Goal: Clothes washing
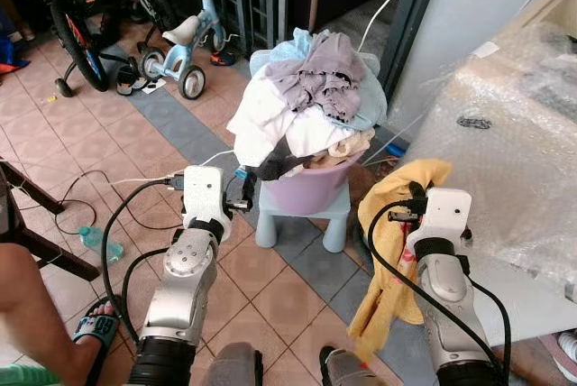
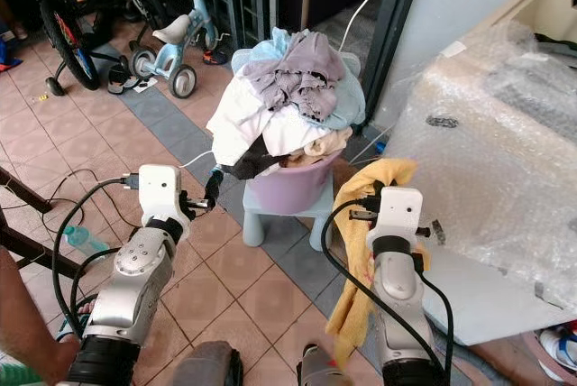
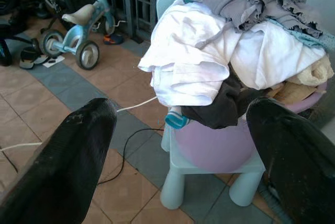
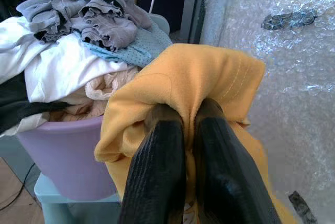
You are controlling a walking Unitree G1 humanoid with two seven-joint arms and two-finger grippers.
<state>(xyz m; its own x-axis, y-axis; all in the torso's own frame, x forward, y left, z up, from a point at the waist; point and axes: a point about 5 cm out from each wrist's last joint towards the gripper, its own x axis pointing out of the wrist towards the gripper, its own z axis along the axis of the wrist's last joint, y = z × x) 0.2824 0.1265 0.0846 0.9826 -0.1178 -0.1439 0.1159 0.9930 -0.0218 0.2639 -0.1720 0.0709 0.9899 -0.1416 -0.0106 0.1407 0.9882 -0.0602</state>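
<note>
head eyes down over both arms; wrist views close on laundry basin (image 1: 311, 189)

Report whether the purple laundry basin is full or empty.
Full: the purple basin on the stool is heaped well above its rim with clothes.

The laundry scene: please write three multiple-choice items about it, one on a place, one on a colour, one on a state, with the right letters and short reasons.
1. Where does the purple basin of clothes stand?
A. on the tiled floor
B. on a pale blue stool
C. on the bubble-wrapped appliance

2. What colour is the cloth held by the right gripper?
A. yellow
B. grey
C. white

3. How are the fingers of the left gripper?
A. shut on a white shirt
B. shut on nothing
C. open

Answers: 1 B, the pale blue stool carries the basin above the floor. 2 A, yellow fabric is pinched between the two black fingers. 3 C, the left wrist view shows its fingers spread wide, holding nothing.
</note>
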